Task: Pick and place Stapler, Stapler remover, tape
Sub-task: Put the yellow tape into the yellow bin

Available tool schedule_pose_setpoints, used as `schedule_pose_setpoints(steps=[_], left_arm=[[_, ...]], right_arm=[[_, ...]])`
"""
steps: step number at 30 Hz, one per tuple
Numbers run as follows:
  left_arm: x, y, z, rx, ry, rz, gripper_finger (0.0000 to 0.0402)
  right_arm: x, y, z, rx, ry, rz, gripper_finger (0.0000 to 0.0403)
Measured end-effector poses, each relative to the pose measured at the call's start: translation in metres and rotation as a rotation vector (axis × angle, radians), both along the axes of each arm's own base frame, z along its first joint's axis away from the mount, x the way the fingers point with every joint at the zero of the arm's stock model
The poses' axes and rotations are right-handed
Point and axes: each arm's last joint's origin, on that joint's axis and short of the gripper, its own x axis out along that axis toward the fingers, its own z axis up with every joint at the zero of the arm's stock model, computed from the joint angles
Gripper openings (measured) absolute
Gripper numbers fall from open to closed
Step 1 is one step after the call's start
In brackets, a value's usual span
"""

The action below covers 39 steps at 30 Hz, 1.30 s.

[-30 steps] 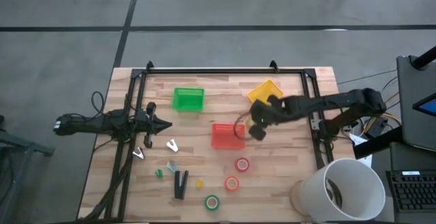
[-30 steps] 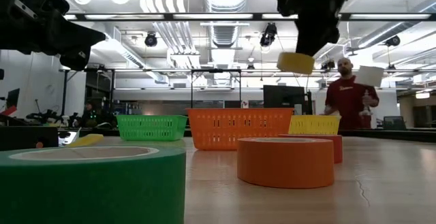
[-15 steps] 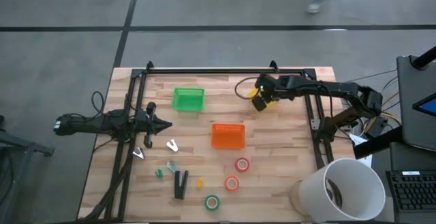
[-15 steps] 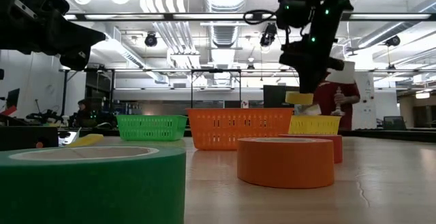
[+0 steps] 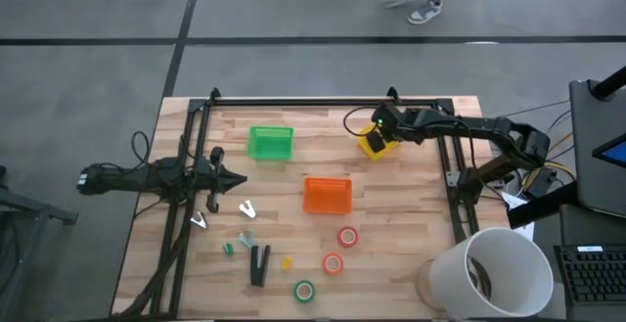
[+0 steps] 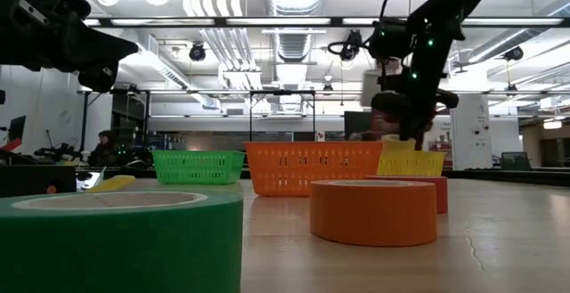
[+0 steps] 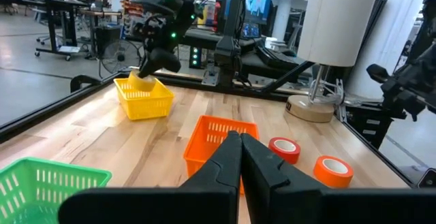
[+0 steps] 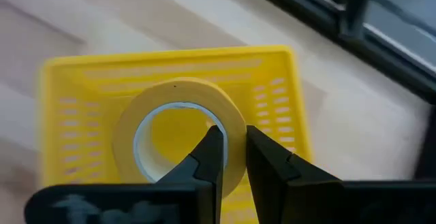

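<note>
The right gripper (image 8: 231,157) is pinching the yellow tape roll's (image 8: 178,137) wall directly above the yellow basket (image 8: 286,81); the left gripper (image 7: 240,154) is resting closed, well apart.

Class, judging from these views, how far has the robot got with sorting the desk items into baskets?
Nothing looks finished. In hand: the right gripper holds the yellow tape roll over the yellow basket, unreleased. Left: the stapler and three tape rolls lie on the table. The left gripper waits, fingers shut.
</note>
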Motion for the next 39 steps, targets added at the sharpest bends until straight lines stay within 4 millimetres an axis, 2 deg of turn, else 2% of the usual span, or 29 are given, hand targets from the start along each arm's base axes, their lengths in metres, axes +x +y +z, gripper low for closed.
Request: schedule_pose_setpoints(steps=[12, 26, 39], left_arm=[[0.000, 0.000, 0.000, 0.000, 0.000, 0.000, 0.0010], [0.000, 0.000, 0.000, 0.000, 0.000, 0.000, 0.0010], [0.000, 0.000, 0.000, 0.000, 0.000, 0.000, 0.0010]], right_arm=[[-0.016, -0.007, -0.019, 0.016, 0.022, -0.081, 0.0048], [-0.015, -0.008, -0.022, -0.003, -0.028, -0.079, 0.0054], [-0.021, -0.004, -0.038, -0.010, -0.035, -0.080, 0.0056]])
